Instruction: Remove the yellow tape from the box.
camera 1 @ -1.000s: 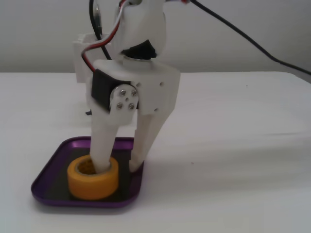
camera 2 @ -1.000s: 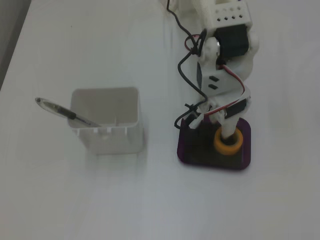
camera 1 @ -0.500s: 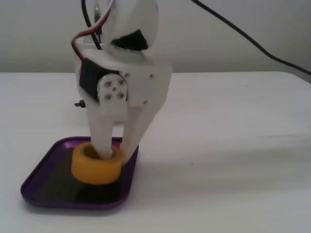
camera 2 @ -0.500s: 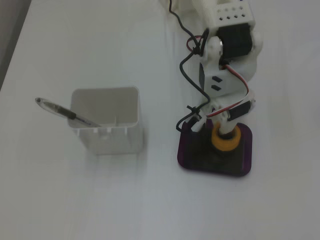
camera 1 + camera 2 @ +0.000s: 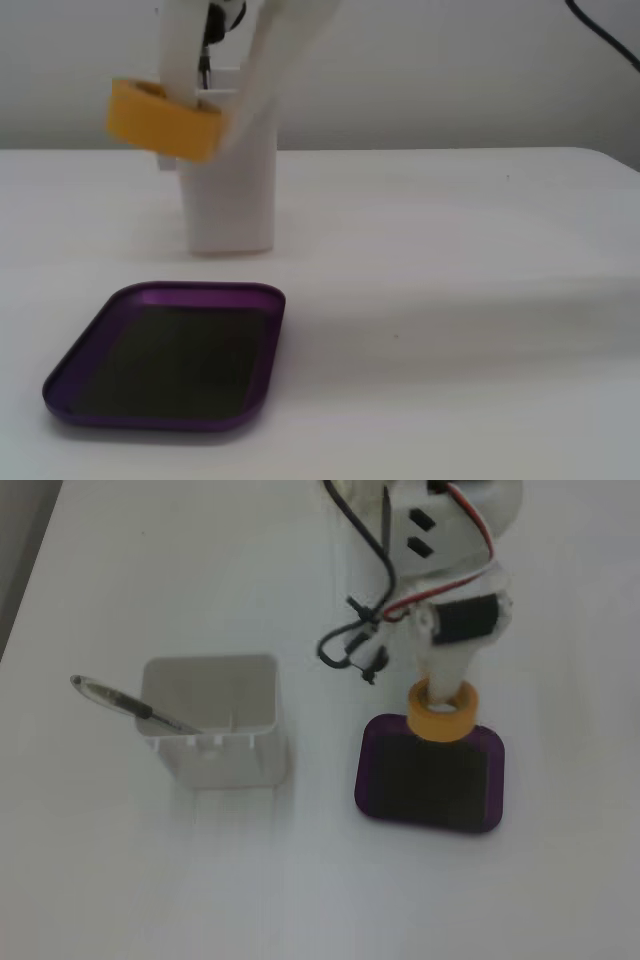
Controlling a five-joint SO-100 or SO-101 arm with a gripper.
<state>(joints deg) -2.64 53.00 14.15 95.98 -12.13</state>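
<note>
The yellow tape (image 5: 160, 122) hangs high above the table, tilted, at the top left of the low fixed view. My gripper (image 5: 205, 112) is shut on it, one white finger (image 5: 180, 50) through the hollow core and the other against the outer wall. From above, the yellow tape (image 5: 445, 730) and the gripper (image 5: 441, 702) sit over the far edge of the box. The box (image 5: 200, 291) is a shallow purple tray with a dark floor and holds nothing; from above, the box (image 5: 496, 780) lies right of centre.
A tall white square container (image 5: 215, 750) stands left of the tray with a pen (image 5: 130, 706) leaning out of it. In the low view the white container (image 5: 230, 195) stands behind the tray. Black and red cables (image 5: 355, 640) hang beside the arm.
The gripper closed on the tape's wall and rose, lifting the tape out of the tray and away from the low camera. The tray shifted slightly and is now empty.
</note>
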